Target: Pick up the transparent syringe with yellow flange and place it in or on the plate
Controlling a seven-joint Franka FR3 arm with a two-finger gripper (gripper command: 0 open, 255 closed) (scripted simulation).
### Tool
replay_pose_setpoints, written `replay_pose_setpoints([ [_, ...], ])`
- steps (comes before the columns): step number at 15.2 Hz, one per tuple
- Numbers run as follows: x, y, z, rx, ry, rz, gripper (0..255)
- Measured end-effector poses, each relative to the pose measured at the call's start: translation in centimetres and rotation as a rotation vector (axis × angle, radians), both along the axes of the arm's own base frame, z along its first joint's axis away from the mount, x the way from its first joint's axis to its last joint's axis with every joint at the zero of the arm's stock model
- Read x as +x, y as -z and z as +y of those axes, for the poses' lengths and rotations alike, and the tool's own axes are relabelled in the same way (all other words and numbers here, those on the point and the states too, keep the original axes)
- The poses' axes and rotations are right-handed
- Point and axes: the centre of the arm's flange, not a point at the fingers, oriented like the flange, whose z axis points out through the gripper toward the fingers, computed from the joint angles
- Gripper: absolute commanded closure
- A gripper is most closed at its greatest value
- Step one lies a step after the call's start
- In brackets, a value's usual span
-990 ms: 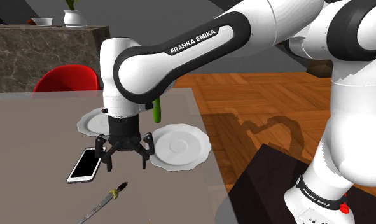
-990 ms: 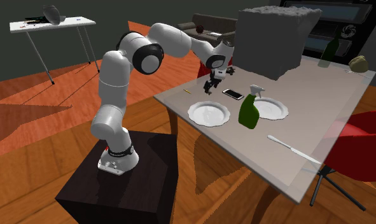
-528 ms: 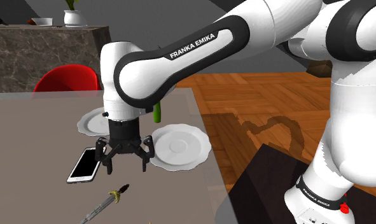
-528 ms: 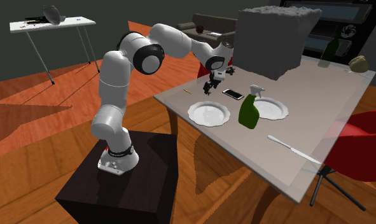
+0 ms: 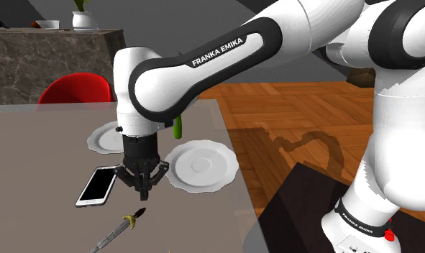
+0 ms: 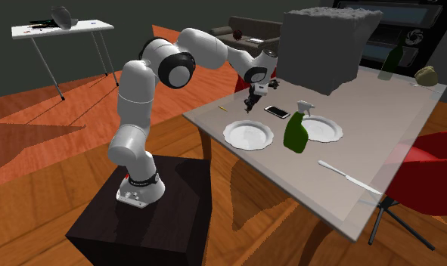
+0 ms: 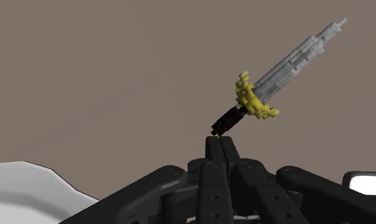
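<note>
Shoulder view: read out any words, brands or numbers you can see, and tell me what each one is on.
"FRANKA EMIKA": white letters on the arm's dark forearm band.
"FRANKA EMIKA": small white letters on the dark base ring where the arm meets its stand.
No other words, numbers or signs can be read here.

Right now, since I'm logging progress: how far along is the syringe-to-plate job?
Nothing looks done: the syringe lies untouched on the table. In hand: the gripper hangs shut on nothing near its dark end. Left: open, grasp, lift, and set it on a plate.
</note>
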Motion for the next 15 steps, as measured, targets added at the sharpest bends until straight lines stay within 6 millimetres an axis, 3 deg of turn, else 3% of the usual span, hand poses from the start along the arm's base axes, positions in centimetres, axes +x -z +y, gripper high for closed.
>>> replay_pose_setpoints([
  [2,0.0,0.0,0.0,0.0,0.0,0.0,255],
  [3,0.0,0.0,0.0,0.0,0.0,0.0,0],
  [5,-0.2,0.1,0.6,-0.013,0.016,-0.004,0],
  [9,-1.2,0.5,5.9,-0.11,0.16,-0.024,0],
  [15,-1.7,3.4,7.0,-0.127,0.19,-0.029,0],
])
